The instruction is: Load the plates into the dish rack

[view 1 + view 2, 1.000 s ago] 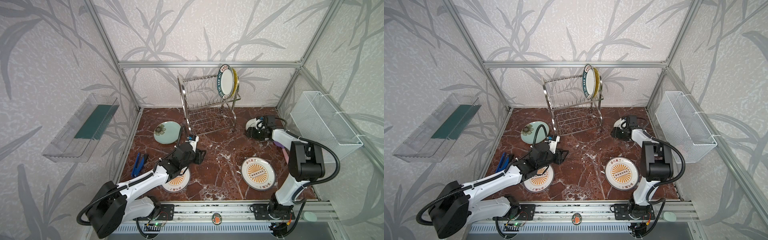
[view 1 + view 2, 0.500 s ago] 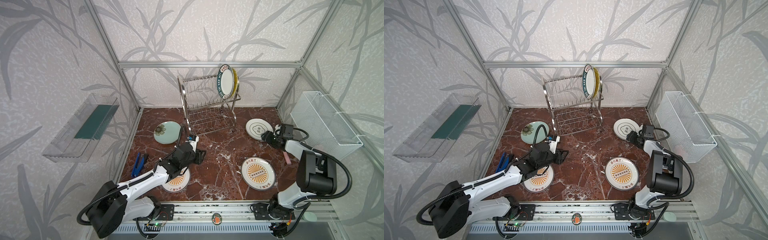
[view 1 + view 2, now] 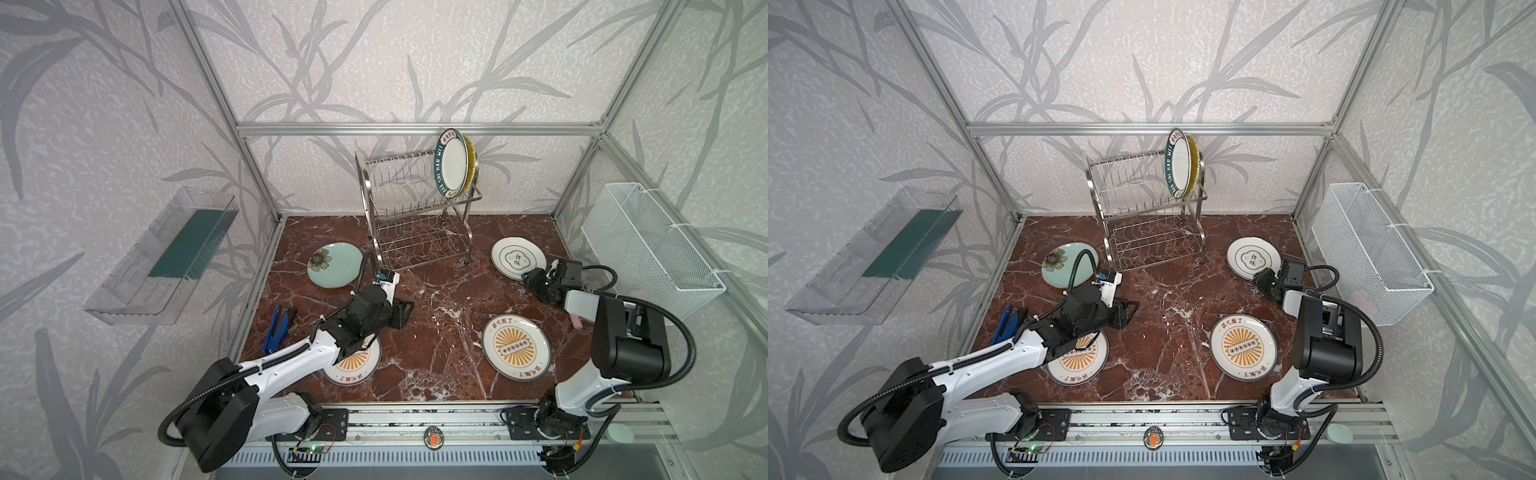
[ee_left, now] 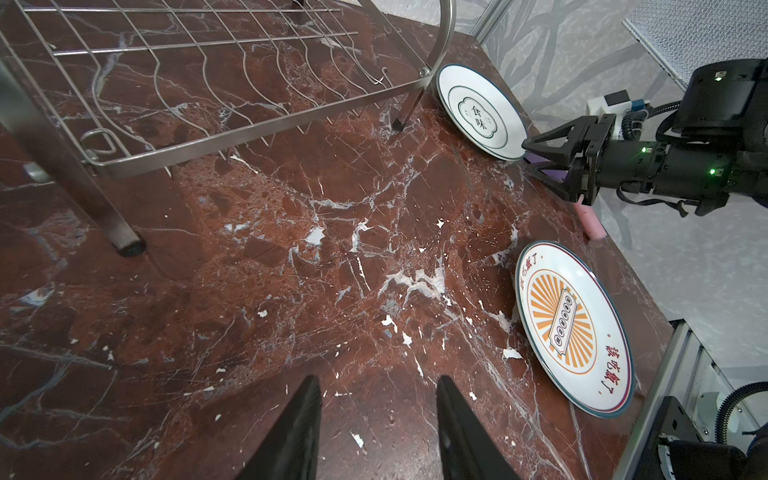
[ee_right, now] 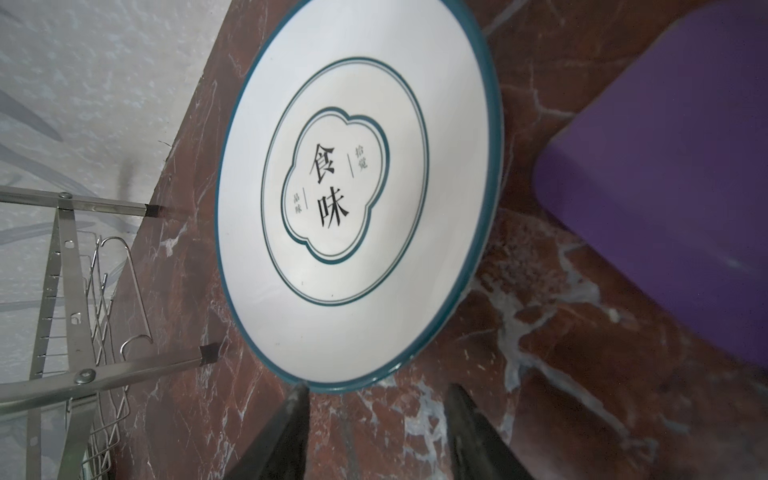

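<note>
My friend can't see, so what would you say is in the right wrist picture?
A white plate with a dark teal rim and black characters lies on a red marble table. The open right gripper points at its rim, holding nothing. A purple thing is on one side, the steel dish rack on the other.

Clear tray [image 3: 166, 257] on wall; white mesh basket [image 3: 648, 249] opposite; blue object [image 3: 276, 328], pink object [image 4: 590, 220] on marble table [image 3: 436, 332].

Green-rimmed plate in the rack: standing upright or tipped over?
Upright. The green-rimmed plate stands on edge among the top prongs of the rack, yellow plate right behind it.
</note>
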`<state>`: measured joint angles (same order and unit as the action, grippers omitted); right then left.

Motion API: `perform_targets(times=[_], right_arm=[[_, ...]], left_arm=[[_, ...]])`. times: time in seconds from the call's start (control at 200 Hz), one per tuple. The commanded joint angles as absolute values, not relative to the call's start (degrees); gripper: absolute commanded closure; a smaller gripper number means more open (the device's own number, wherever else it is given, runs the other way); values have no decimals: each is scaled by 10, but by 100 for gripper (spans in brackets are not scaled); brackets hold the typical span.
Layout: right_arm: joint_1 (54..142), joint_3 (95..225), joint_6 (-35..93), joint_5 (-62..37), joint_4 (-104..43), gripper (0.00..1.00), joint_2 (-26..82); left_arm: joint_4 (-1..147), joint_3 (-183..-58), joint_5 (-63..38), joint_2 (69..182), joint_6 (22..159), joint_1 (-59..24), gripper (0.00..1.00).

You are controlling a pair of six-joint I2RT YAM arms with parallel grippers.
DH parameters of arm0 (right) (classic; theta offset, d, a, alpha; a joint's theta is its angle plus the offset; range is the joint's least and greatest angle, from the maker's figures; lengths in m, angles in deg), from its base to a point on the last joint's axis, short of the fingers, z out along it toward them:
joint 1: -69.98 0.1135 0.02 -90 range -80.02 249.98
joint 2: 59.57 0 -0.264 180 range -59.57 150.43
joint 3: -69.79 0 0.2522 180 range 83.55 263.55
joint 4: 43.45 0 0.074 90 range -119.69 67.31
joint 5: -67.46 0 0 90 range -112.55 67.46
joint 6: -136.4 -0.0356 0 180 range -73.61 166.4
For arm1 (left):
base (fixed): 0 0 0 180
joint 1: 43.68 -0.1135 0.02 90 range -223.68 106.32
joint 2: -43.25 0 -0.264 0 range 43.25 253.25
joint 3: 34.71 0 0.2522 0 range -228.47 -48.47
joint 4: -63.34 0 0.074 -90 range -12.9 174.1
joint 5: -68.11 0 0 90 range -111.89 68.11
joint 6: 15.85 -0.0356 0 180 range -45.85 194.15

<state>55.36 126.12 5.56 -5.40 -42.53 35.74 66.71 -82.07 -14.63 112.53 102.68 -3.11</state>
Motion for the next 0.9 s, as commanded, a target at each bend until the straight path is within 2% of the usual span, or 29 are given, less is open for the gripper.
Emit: perform_targets(times=[0.0,0.48,0.895], right_arm=[[553,1250,19,-63,-462,46,363],[561,1236,-73,-65,-559,48,428],[566,1216,-131,-74,-629,63,467]], left_arm=[[651,-823,-142,1133,1029,-28,56],[654,-823,-141,1128,1027,-28,56],[657,-822,-142,1127,1026,-28,56]])
